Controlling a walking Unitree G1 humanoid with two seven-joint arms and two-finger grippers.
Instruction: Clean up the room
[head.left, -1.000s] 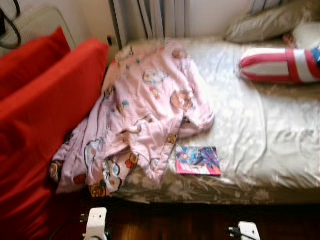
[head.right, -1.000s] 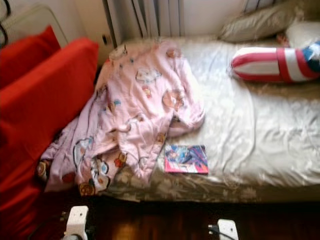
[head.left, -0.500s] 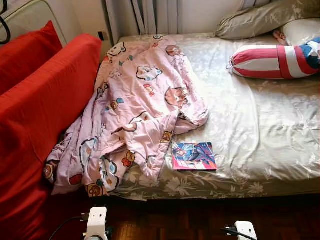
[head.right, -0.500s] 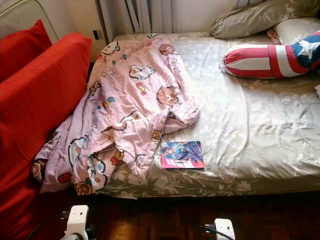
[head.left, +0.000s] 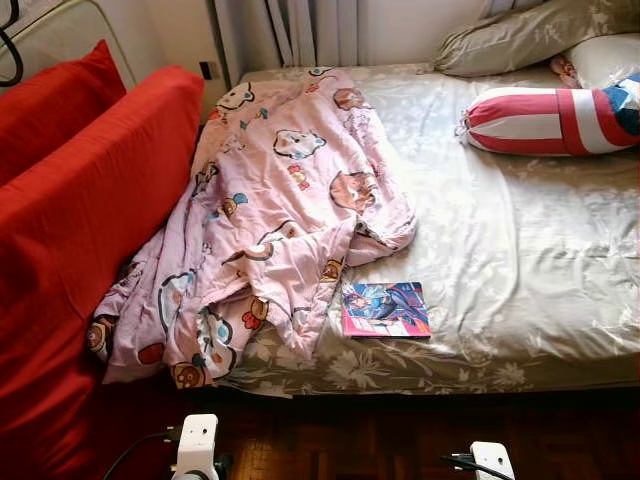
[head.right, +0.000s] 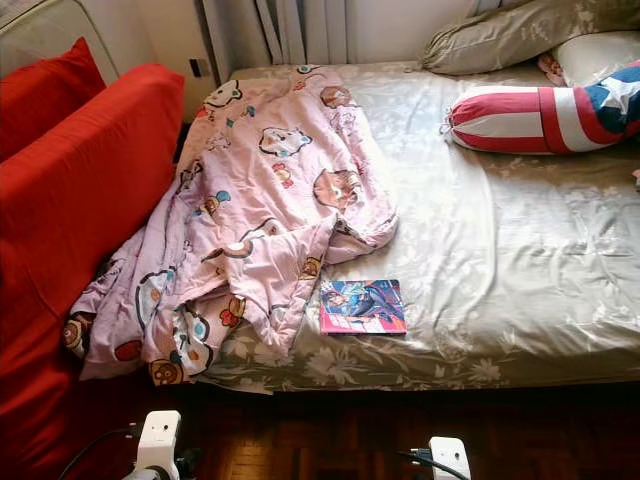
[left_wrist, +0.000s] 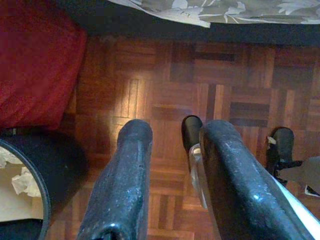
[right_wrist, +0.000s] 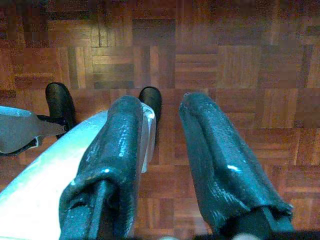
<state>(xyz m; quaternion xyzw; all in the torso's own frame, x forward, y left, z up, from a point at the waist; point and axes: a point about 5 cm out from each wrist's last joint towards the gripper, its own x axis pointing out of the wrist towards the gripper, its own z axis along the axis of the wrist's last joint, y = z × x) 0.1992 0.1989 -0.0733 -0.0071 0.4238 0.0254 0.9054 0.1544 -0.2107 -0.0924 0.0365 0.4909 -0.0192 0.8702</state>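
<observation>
A wide bed with a pale floral satin sheet (head.left: 520, 250) fills the centre and right of the head view. A red fabric sofa (head.left: 70, 230) takes the left side. A crumpled pink cartoon-print blanket (head.left: 270, 220) runs from the upper centre down to the lower left, spilling off the bed edge. A red-and-white striped bolster (head.left: 545, 120) lies at upper right. A small colourful comic book (head.left: 385, 310) sits just below centre. The left gripper (left_wrist: 172, 150) and right gripper (right_wrist: 165, 130) hang over parquet floor (left_wrist: 240, 85), fingers apart, holding nothing.
</observation>
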